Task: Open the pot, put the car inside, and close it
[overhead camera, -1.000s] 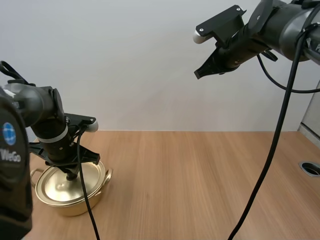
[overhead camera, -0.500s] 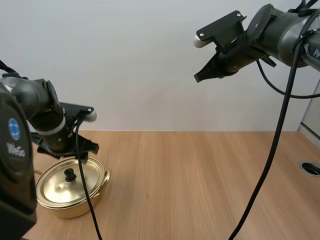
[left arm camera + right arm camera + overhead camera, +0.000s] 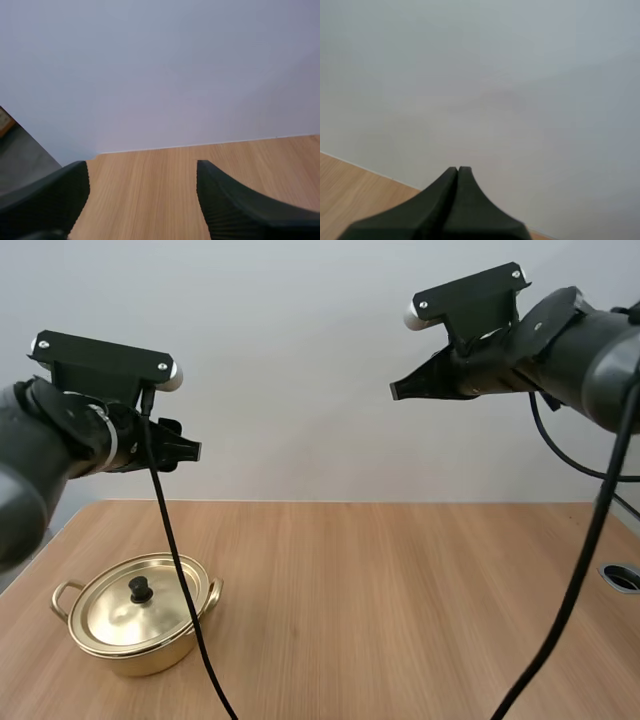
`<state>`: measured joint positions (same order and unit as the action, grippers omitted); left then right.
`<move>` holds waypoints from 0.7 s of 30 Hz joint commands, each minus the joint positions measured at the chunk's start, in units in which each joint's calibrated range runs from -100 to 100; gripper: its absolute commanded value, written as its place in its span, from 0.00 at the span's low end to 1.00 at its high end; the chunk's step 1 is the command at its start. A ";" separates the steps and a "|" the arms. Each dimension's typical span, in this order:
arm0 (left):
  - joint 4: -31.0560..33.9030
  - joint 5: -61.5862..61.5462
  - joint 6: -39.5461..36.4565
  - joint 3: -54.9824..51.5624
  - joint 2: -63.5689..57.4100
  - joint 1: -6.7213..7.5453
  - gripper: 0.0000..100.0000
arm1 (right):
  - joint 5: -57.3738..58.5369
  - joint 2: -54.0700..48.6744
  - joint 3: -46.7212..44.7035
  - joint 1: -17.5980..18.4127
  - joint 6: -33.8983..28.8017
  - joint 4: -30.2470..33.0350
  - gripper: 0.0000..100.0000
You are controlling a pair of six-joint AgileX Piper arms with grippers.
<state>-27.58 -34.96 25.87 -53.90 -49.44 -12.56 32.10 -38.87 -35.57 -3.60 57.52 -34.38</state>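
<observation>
Gold-coloured pot (image 3: 150, 650) closed, lid (image 3: 108, 612) seated. Left end effector (image 3: 188, 451) open, right end effector (image 3: 398, 391) closed empty, both raised. Task judged complete.

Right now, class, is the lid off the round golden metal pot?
No, the golden lid with its black knob sits on the round golden metal pot.

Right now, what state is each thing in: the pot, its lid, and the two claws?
pot: upright on the table, closed.
lid: seated on the pot, knob up.
left gripper: open, empty, raised above the table.
right gripper: shut on nothing, raised high.
</observation>
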 commanded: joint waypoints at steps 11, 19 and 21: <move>-30.83 -16.32 6.92 -12.94 -42.02 -0.04 1.00 | -14.10 -19.52 -22.28 1.62 32.46 -44.31 0.00; -15.64 -2.97 -0.65 -12.94 -45.88 11.26 1.00 | -24.38 -34.55 -33.67 -0.26 34.46 -37.04 0.00; 1.83 3.35 -10.75 -12.94 -46.78 14.16 1.00 | -23.68 -37.82 -37.82 -2.51 34.23 -36.90 0.00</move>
<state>-58.75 -40.69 28.86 -66.82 -89.56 -5.46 8.20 -72.24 -68.96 -4.23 88.58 -69.61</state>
